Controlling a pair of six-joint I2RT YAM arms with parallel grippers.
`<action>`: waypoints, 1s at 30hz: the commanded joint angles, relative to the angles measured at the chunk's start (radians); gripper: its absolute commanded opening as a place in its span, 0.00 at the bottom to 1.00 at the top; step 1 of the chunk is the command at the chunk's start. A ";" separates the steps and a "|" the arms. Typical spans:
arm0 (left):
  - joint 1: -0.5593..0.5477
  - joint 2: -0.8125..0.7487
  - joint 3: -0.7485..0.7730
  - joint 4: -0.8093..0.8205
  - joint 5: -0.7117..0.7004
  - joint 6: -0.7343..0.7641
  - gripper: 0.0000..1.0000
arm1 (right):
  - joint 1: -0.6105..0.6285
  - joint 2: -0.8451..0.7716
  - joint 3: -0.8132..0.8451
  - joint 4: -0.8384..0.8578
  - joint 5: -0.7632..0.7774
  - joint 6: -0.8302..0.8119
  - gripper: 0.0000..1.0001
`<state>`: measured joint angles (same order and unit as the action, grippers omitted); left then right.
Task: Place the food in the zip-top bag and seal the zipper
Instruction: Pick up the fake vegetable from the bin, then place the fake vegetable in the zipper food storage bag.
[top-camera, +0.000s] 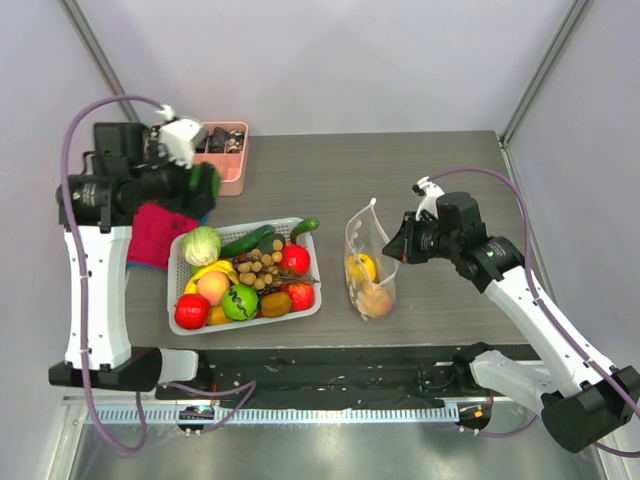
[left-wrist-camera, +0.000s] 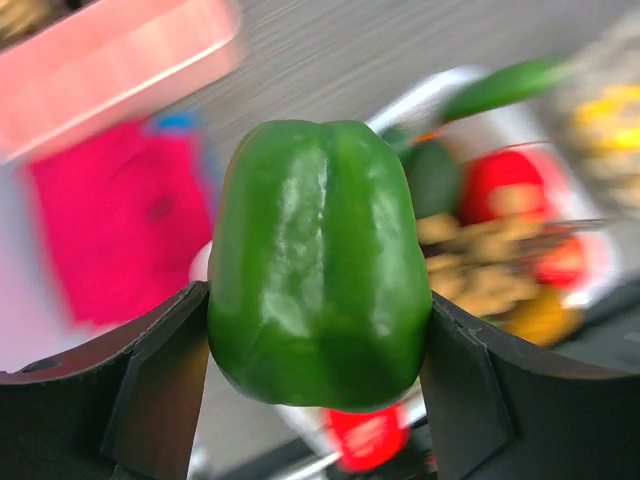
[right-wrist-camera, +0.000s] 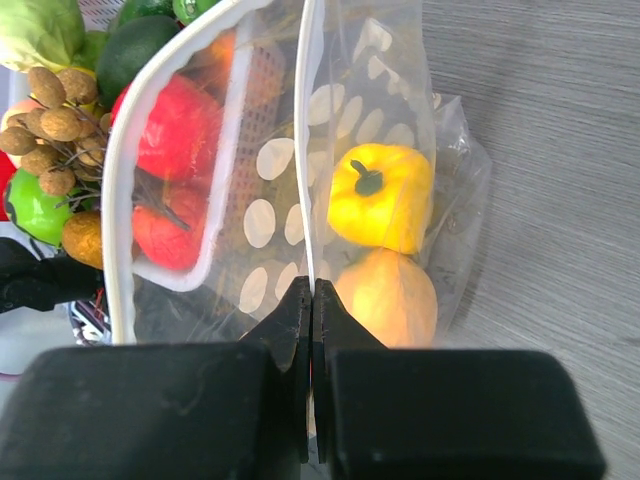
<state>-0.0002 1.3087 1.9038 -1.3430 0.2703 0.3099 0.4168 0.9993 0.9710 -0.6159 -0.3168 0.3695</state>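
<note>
**Green pepper gripped, bag mouth pinched up**

My left jaws are clamped across the broad middle of a green pepper (left-wrist-camera: 320, 265), high over the red cloth (top-camera: 155, 235) and near the pink tray (top-camera: 232, 170). It looks light, hard and glossy, so probably slippery; the wide flanks seem the safest hold.

My right jaws are pressed together on the mouth edge of the zip-top bag (top-camera: 372, 262). The bag stands on the desk (top-camera: 420, 170) just right of the white basket (right-wrist-camera: 110, 230), with a yellow pepper (right-wrist-camera: 385, 195) and a peach (right-wrist-camera: 385, 295) inside.

The bag's film is floppy. The heaped basket lies between my pepper and the bag.
</note>
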 joint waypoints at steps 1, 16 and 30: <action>-0.286 0.061 0.052 -0.014 0.193 -0.239 0.56 | 0.002 -0.001 0.003 0.065 -0.033 0.029 0.01; -0.741 0.333 0.054 0.433 0.316 -0.525 0.59 | 0.000 0.013 0.021 0.088 -0.042 0.077 0.01; -0.787 0.380 -0.110 0.441 0.139 -0.494 0.54 | 0.002 -0.007 0.041 0.070 0.035 0.106 0.01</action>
<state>-0.7753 1.7535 1.8351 -0.8654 0.4793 -0.2508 0.4168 1.0210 0.9726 -0.5735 -0.3302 0.4603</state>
